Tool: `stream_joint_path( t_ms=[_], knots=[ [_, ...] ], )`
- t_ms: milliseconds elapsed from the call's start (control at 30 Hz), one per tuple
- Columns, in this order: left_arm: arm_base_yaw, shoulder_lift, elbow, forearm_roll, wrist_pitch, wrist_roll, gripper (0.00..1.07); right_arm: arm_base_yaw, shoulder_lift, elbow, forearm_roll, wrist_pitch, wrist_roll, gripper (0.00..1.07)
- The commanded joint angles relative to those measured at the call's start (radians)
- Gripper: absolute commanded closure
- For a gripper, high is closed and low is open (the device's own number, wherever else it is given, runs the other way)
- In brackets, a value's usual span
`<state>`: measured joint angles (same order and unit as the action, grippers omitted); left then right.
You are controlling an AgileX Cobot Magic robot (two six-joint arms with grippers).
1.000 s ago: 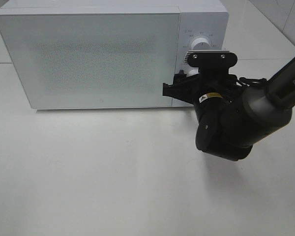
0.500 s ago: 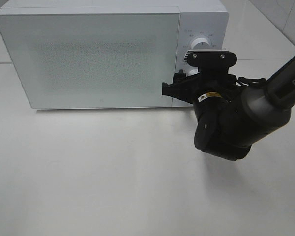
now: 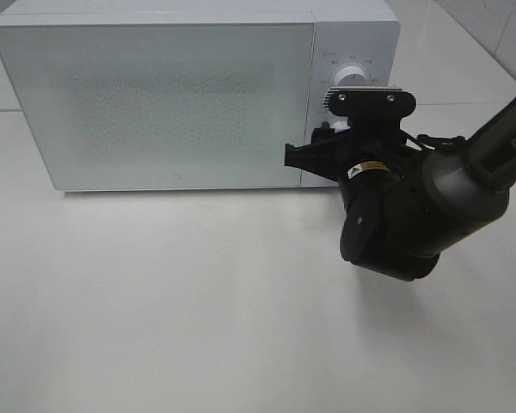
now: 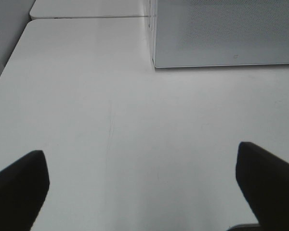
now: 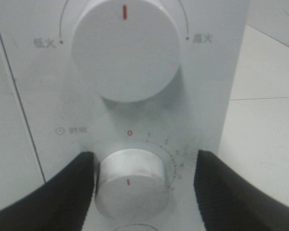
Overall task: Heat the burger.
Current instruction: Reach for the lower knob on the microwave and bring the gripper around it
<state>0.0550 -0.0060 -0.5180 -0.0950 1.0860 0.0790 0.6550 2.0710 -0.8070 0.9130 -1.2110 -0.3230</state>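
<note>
- A boxy white microwave (image 3: 155, 95) is sitting on a smooth matte white table (image 3: 198, 301). Its flat door (image 3: 163, 99) is lying shut, and the frosted panel is showing only a fine dotted mesh.
- The burger isn't showing in any view, so its place can't be told.
- The R gripper (image 5: 142, 192), w/ rounded matte-black fingers (image 5: 62, 197), is straddling the lower timer knob (image 5: 130, 180) on the control panel (image 5: 207, 96). One finger is sitting just beside the knob's side and the other is standing off w/ a clear gap, so the jaws are parted and not clamping.
- Only the right wrist cam is giving panel detail. The timer knob is reading as a glossy white cylinder w/ a red tick on its face, w/ a red 0 and a numbered scale arcing round it. The bigger upper knob (image 5: 125, 48) is also wearing a red tick.
- The high cam is showing the upper knob only, as the bulky black arm (image 3: 413, 215) is blocking the lower one.
- Only the left wrist cam is catching the L gripper (image 4: 144, 187). Its two dark blunt fingers (image 4: 19, 187) are spread wide w/ nothing between them, hovering over bare table near the microwave's front corner.
</note>
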Motion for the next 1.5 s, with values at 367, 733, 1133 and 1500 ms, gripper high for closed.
stream_joint_path(
  t_ms=[367, 733, 1133, 1500],
  knots=[
    [0.003, -0.014, 0.001, -0.003, -0.013, -0.001, 0.09, -0.003, -0.002, -0.017, -0.036, 0.032, 0.088, 0.94],
    [0.003, -0.014, 0.001, -0.003, -0.013, -0.001, 0.09, -0.003, -0.002, -0.017, -0.036, 0.032, 0.086, 0.94],
    [0.003, -0.014, 0.001, -0.003, -0.013, -0.001, 0.09, -0.003, -0.002, -0.017, -0.035, 0.031, 0.081, 0.98],
    [0.003, -0.014, 0.001, -0.003, -0.013, -0.001, 0.09, -0.003, -0.002, -0.017, -0.044, 0.028, 0.229, 0.98]
  ],
)
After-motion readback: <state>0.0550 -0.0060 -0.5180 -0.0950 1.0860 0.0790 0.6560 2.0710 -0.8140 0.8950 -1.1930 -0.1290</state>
